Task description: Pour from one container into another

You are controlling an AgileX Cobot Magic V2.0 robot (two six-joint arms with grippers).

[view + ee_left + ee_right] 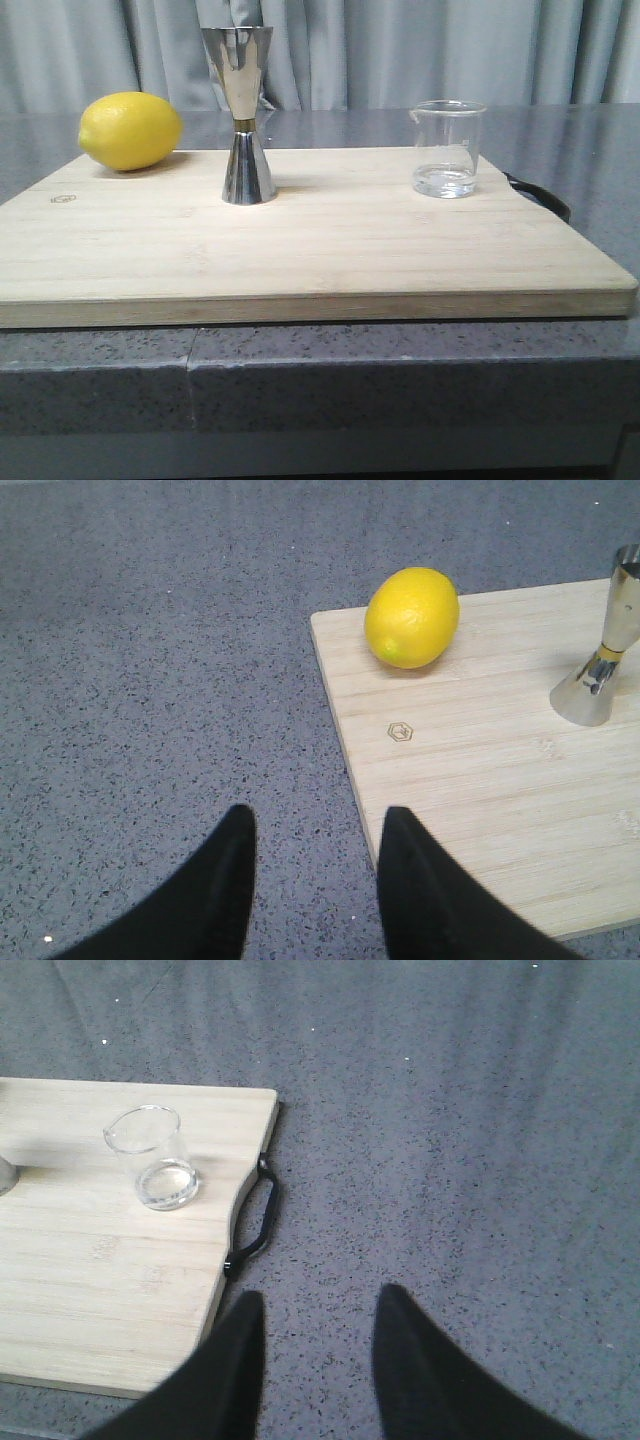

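Note:
A small clear glass beaker [447, 149] stands upright on the right part of the wooden cutting board [300, 250], with a little clear liquid in its bottom. The right wrist view shows the beaker [153, 1158] too. The tall steel jigger [243, 115] stands upright near the board's middle; its lower cone, waist and part of its upper cone show in the left wrist view. My left gripper [315, 825] is open over the counter, at the board's left edge, with nothing in it. My right gripper [318, 1305] is open and empty over the counter, off the board's right side. Neither gripper shows in the front view.
A yellow lemon [130, 130] lies on the board's far left corner; the left wrist view shows this lemon [411, 617] as well. A black handle [254, 1222] sticks out of the board's right edge. The board rests on a speckled grey counter [320, 380]. Grey curtains hang behind.

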